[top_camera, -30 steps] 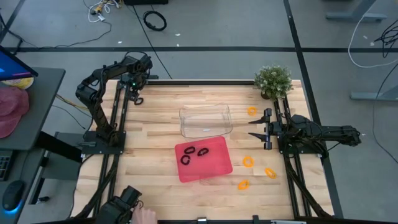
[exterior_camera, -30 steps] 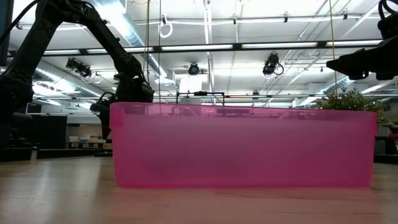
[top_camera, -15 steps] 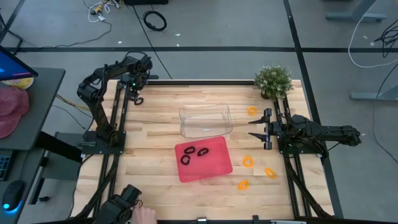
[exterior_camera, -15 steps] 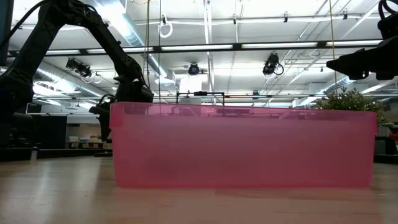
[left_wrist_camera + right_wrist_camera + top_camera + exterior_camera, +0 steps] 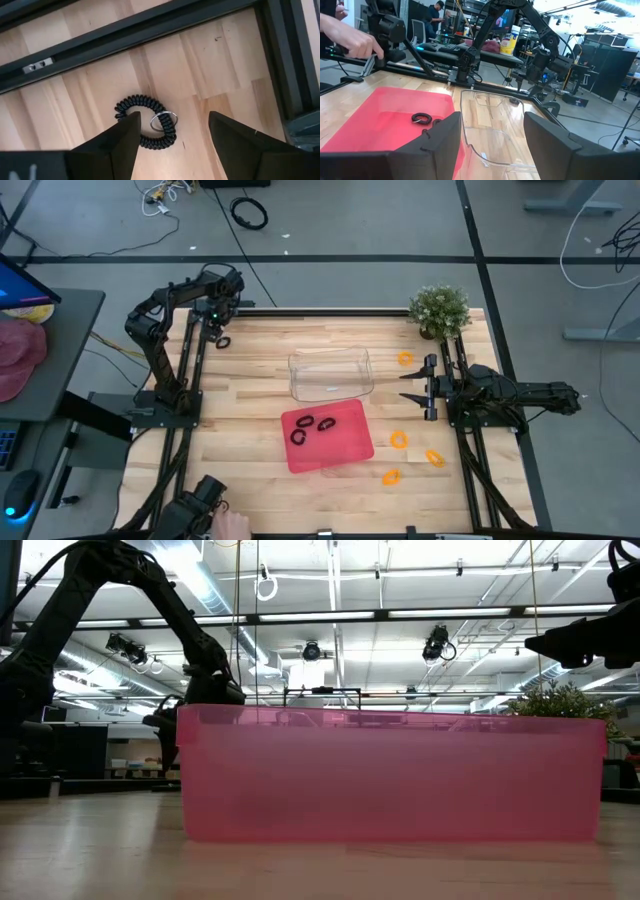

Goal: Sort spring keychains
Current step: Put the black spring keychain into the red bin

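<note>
One black spring keychain [image 5: 222, 342] [image 5: 145, 122] with a metal ring lies flat on the wood in the far left corner. My left gripper [image 5: 214, 328] [image 5: 173, 117] hovers over it, open, one finger on each side in the left wrist view. Three black keychains [image 5: 312, 427] lie inside the red tray [image 5: 345, 448]; one [image 5: 421, 118] shows in the right wrist view. Several orange keychains lie on the table's right part: one [image 5: 404, 359] by the plant, others [image 5: 399, 439] [image 5: 435, 458] [image 5: 391, 476] nearer. My right gripper [image 5: 420, 387] [image 5: 490, 125] waits open at the right side.
A clear plastic container [image 5: 331, 373] [image 5: 495, 130] stands beyond the red tray, whose wall [image 5: 390, 775] fills the low view. A potted plant [image 5: 439, 309] sits in the far right corner. Dark frame rails [image 5: 150, 27] border the left corner. A person's hand [image 5: 357, 46] is near the table's left side.
My left arm has shifted slightly over the far left corner and its gripper stays open above the black keychain. The keychains and my right arm have kept still.
</note>
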Controlling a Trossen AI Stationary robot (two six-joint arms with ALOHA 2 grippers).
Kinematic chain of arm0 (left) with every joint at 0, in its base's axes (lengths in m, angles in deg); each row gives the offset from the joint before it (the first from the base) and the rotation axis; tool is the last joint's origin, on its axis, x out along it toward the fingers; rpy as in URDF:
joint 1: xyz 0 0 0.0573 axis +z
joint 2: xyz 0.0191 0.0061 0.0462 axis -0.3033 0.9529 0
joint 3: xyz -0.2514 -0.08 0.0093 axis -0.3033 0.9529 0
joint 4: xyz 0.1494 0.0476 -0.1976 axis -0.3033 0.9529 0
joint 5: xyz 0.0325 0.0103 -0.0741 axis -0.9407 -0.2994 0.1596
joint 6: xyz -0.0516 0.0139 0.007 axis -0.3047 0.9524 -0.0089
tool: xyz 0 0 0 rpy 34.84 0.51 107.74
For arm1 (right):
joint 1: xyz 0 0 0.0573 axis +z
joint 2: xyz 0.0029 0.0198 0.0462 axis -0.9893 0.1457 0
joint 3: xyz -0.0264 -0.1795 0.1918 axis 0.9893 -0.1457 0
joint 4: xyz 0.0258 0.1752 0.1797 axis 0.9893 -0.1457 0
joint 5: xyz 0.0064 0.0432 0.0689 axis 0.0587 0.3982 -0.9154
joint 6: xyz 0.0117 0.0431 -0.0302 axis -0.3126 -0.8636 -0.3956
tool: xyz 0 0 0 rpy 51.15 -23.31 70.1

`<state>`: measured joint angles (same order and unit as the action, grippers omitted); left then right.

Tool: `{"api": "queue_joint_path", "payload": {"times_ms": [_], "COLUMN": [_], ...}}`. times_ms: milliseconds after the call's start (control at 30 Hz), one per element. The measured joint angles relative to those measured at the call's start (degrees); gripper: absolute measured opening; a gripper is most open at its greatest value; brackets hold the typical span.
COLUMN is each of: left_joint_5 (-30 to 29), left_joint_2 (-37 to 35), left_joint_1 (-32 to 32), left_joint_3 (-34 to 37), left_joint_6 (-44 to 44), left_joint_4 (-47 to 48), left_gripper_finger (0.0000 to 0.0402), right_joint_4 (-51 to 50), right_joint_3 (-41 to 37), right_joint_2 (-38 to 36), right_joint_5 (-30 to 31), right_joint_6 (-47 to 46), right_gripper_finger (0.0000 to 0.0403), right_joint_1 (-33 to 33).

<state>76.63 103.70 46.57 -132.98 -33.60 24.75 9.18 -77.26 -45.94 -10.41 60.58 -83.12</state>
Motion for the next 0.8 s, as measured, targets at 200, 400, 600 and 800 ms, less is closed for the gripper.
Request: {"api": "queue_joint_path", "payload": {"times_ms": [200, 400, 600, 800], "left_joint_5": [1.05, 1.07, 1.08, 1.54], "left_joint_2": [0.02, 0.02, 0.02, 0.02], "left_joint_1": [0.0, 0.17, 0.33, 0.33], "left_joint_3": [2.79, 3.96, 4.45, 4.45], "left_joint_6": [-0.39, -0.42, -0.64, -0.44], "left_joint_4": [-4.07, -4.98, -5.77, -5.68], "left_gripper_finger": [0.0238, 0.0238, 0.0238, 0.0238], "right_joint_4": [-0.01, 0.0, -0.02, -0.02], "right_joint_3": [-0.01, -0.02, 0.0, -0.02], "right_joint_2": [0.01, 0.0, -0.01, -0.01], "right_joint_5": [0.0, 0.0, 0.0, 0.0], "right_joint_6": [0.0, 0.0, 0.0, 0.0], "right_gripper_finger": [0.0222, 0.0222, 0.0222, 0.0222], "right_joint_1": [0.0, 0.0, 0.0, -0.02]}}
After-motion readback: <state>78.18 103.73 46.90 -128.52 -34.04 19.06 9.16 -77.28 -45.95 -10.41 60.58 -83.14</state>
